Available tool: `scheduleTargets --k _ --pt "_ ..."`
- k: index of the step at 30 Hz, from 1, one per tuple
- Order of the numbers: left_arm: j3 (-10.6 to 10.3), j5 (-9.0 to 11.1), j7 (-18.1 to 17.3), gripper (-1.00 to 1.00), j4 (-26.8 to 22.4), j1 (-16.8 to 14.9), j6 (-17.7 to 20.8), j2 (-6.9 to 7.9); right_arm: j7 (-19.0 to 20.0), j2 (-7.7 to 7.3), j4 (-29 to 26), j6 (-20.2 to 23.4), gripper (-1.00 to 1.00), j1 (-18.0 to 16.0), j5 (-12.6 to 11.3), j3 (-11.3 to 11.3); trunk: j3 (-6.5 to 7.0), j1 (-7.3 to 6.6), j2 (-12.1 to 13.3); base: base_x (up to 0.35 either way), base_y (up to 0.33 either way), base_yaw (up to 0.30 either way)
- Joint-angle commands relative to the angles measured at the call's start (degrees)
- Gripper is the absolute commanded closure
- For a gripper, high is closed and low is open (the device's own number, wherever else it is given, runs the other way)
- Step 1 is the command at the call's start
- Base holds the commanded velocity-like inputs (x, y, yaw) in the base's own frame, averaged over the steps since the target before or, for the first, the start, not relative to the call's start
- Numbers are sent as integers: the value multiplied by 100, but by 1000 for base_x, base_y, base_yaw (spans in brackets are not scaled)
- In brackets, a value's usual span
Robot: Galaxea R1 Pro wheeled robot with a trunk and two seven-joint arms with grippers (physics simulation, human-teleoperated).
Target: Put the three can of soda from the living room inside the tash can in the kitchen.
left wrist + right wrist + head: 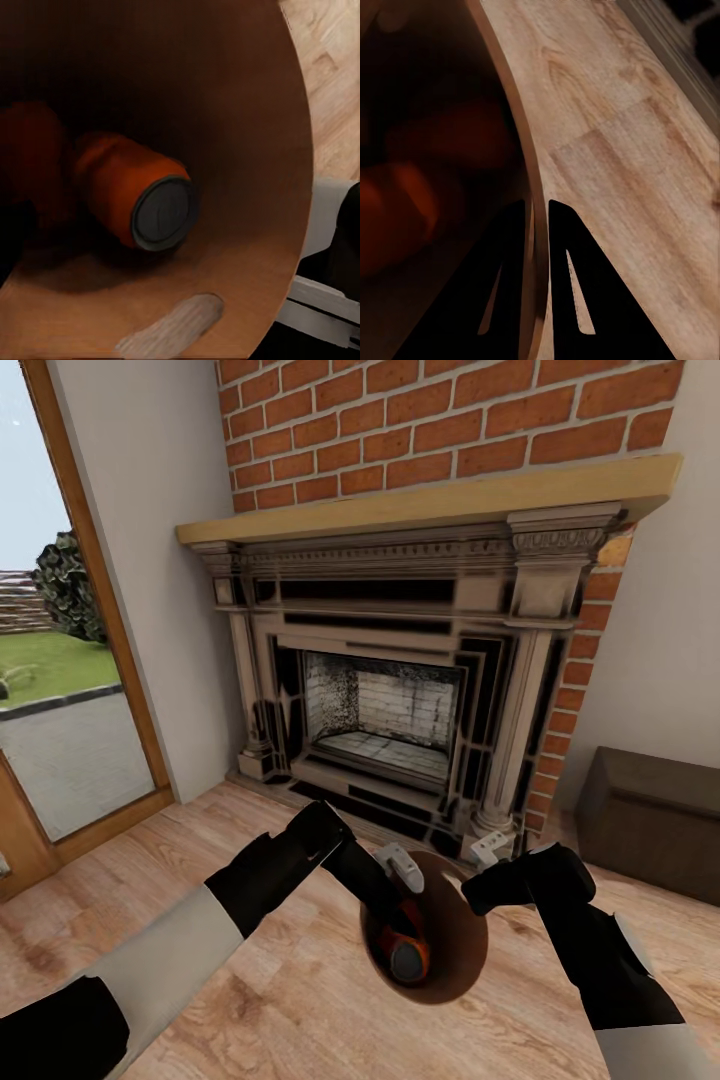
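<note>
- the trash can [462, 950] sits low in the centre of the head view, over the wood floor [300, 1010] in front of the brick fireplace [390, 700]; whether it is lifted or resting on the floor i cannot tell. this looks like the living room, so by my judgement the bin is away from the kitchen.
- the right end effector [536, 225] is clamped on the bin's rim, one finger inside the wall and one outside, as the right wrist view shows.
- the left end effector [405, 870] reaches down into the bin's mouth; whether its fingers are apart or together i cannot tell, and nothing shows between them.
- an orange soda can [139, 199] lies on its side at the bottom of the bin, dark end toward the camera. a second reddish shape [30, 150] lies beside it in shadow, probably another can; a third i cannot make out.
- risks, as i judge them:
  - the grip is a thin pinch on one edge of the rim, so the bin could swing, tilt or slip free if carried that way, and the loose cans could roll and shift the weight.
  - a tilt could spill the cans onto the floor.
  - the left arm inside the bin could drag or tip it if pulled out crookedly.
  - the fireplace hearth and the dark box [650, 830] at the right are close; turning the base could knock the bin against them.
</note>
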Motion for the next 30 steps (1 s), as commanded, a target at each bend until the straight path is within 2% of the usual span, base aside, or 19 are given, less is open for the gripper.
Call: scheduleTargets --k 1,3,5,7,10,11,13,14,15,17,18,19,20,21,24,26,27,28,30 --pt "5 -280 22 -100 -292 3 1 18 34 -3 -1 82 100 -3 -182 4 1 0 0 0 0 0" --pt "20 -266 -30 -100 -673 7 1 52 33 -2 0 82 100 -3 -182 4 1 0 0 0 0 0" --pt "31 -255 -146 -100 -996 12 1 192 31 -2 0 82 100 -3 -182 4 1 0 0 0 0 0" --pt "38 -245 -348 -100 -1312 16 1 431 30 -6 0 82 100 -3 -182 0 1 0 0 0 0 0" --pt "67 -203 -920 -100 -1948 41 1 1122 32 -9 0 82 100 -3 -185 -4 1 0 0 0 0 0" --pt "84 -182 -1023 -100 -2035 63 1 1246 32 -9 2 82 100 -3 -186 -6 1 0 0 0 0 0" --pt "379 -89 -1377 -100 -2294 164 1 1664 33 -10 8 82 100 -3 -187 -9 1 0 0 0 0 0" --pt "514 -73 -1456 -100 -2342 194 1 1746 32 -10 10 82 100 -3 -188 -10 1 0 0 0 0 0" --pt "818 -51 -1630 -100 -2441 289 1 1884 33 -10 13 82 100 -3 -189 -11 1 0 0 0 0 0" --pt "1818 -23 -2425 -100 -2712 722 -15 2172 31 -12 13 82 100 -3 -187 -12 1 0 0 0 0 0" --pt "2191 -27 -2699 -100 -2745 859 -197 2236 33 -14 11 82 100 -3 -185 -13 1 0 0 0 0 0" --pt "2383 -29 -2818 -100 -2753 924 -299 2264 33 -15 11 82 100 -3 -184 -13 1 0 0 0 0 0" --pt "2760 -39 -3014 -100 -2761 1061 -501 2303 33 -16 10 82 100 -3 -187 -16 1 0 0 0 0 0" --pt "2942 -47 -3091 -100 -2762 1137 -597 2317 34 -19 10 82 100 -3 -187 -17 1 0 0 0 0 0" --pt "3874 -85 -3317 -100 -2666 1541 -1134 2358 37 -63 15 82 100 -3 -205 -58 1 0 0 0 0 0" --pt "4189 -90 -3319 -100 -2508 1645 -1337 2362 37 -79 16 82 100 -1 -211 -74 1 0 0 0 0 0" --pt "4556 -93 -3319 -100 -2301 1717 -1524 2363 38 -91 18 82 100 1 -213 -85 1 0 0 0 0 0" --pt "5093 -101 -3319 -100 -2016 1784 -1756 2349 38 -128 21 82 100 8 -218 -124 1 0 0 0 0 0" --pt "5474 -148 -3251 -100 -1803 1915 -2066 2328 38 -188 19 82 100 20 -222 -255 1 0 0 0 0 0"
